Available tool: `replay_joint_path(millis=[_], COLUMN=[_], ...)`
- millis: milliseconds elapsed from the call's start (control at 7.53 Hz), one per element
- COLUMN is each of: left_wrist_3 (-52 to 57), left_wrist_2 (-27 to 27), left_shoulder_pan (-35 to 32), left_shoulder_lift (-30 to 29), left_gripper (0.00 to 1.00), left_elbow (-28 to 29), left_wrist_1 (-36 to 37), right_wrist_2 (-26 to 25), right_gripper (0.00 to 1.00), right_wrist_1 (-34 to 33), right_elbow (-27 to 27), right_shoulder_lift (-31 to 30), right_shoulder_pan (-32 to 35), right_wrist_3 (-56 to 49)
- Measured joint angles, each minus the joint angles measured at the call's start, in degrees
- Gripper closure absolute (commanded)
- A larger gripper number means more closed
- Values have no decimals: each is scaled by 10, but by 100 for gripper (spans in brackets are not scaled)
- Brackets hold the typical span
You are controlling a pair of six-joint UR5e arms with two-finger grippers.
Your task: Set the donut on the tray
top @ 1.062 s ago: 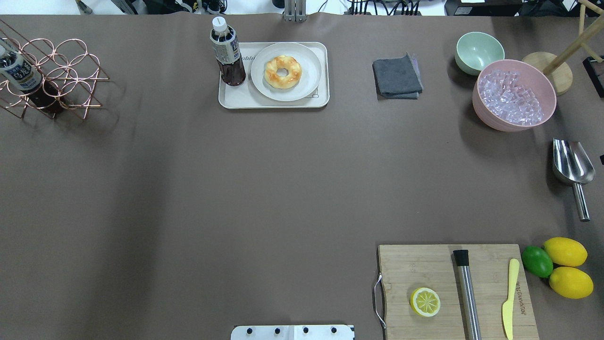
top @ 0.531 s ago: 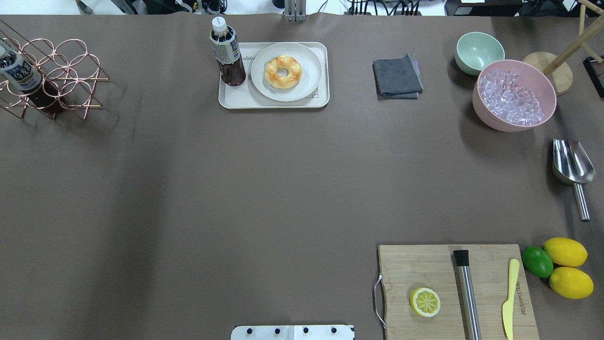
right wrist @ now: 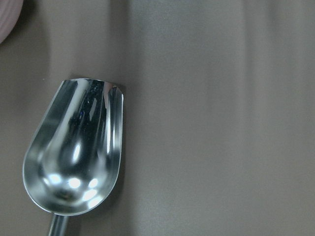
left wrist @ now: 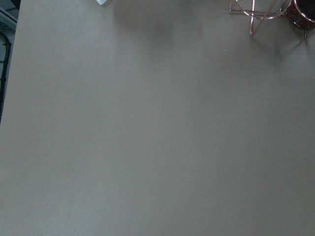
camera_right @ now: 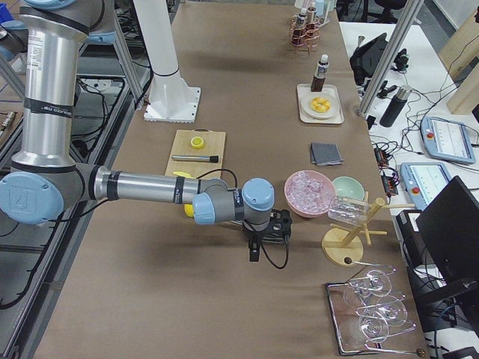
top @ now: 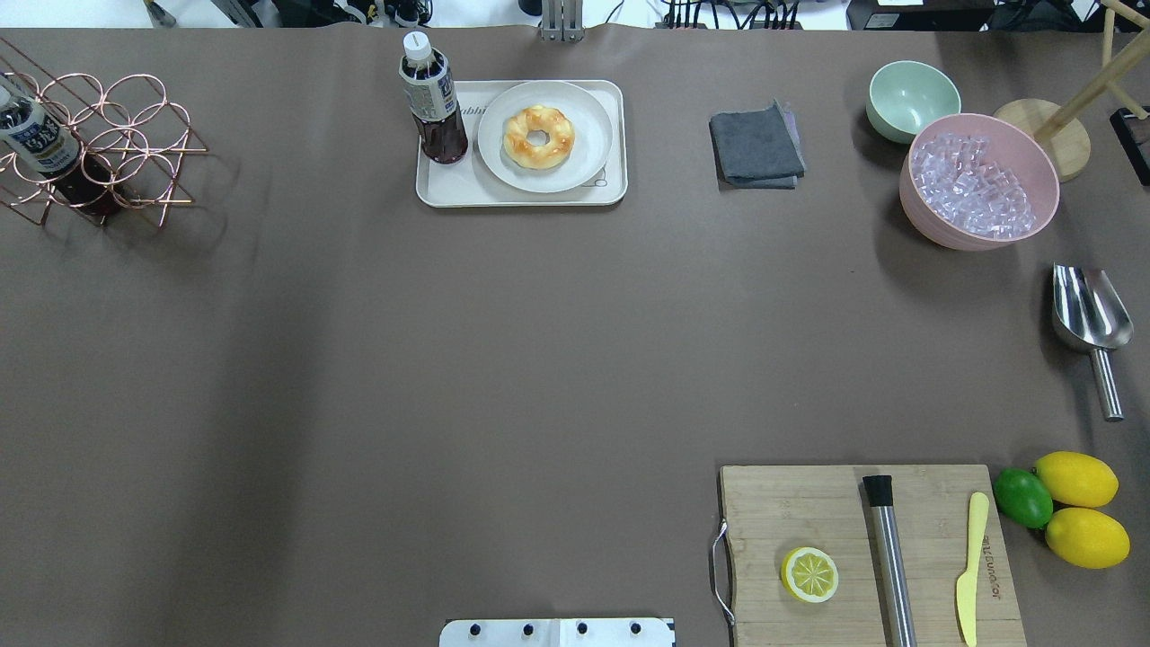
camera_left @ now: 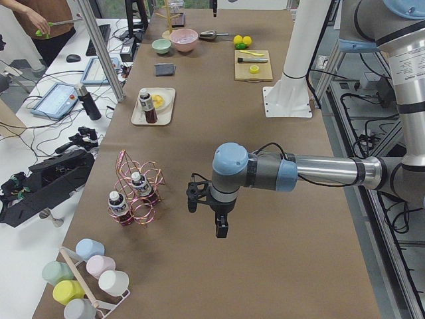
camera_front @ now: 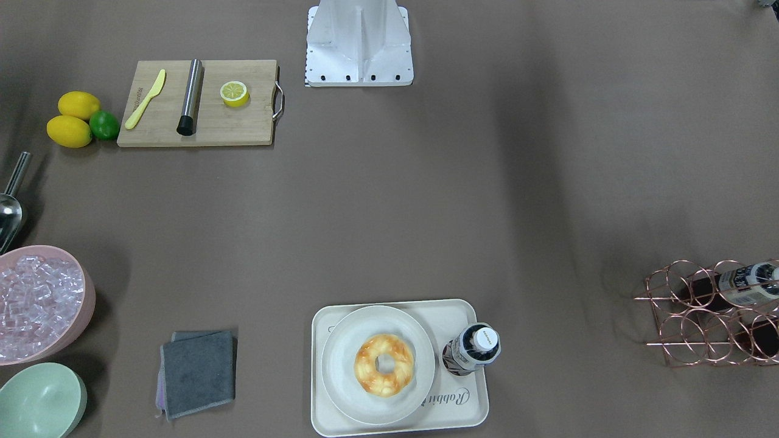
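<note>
The golden-orange donut point(top: 538, 136) lies on a round off-white plate point(top: 584, 162), and the plate sits on the cream tray point(top: 449, 190) at the far middle of the table. The donut point(camera_front: 384, 365) and tray point(camera_front: 471, 420) also show in the front-facing view. My left gripper point(camera_left: 221, 229) hangs over bare table near the copper rack, far from the tray. My right gripper point(camera_right: 254, 253) hangs over the table's right end above the metal scoop. Both show only in the side views, so I cannot tell whether they are open or shut. Neither wrist view shows fingers.
A dark drink bottle point(top: 432, 101) stands on the tray's left part. A copper wire rack point(top: 94, 148) holds bottles at far left. A grey cloth point(top: 755, 146), a green bowl point(top: 912, 97), a pink bowl of ice point(top: 979, 180), a scoop point(right wrist: 74, 157) and a cutting board point(top: 809, 503) with a halved lemon lie to the right.
</note>
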Motion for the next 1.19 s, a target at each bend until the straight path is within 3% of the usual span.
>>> replay_joint_path(millis=[1195], left_wrist_3=[0], left_wrist_2=[-31], left_shoulder_pan=[37], left_shoulder_lift=[-8], left_gripper=[2], left_elbow=[8], left_wrist_1=[8], right_wrist_2=[-8], right_gripper=[0], right_wrist_1=[-9], right_elbow=[0], right_shoulder_lift=[-3], right_shoulder_pan=[19], right_wrist_3=[-27])
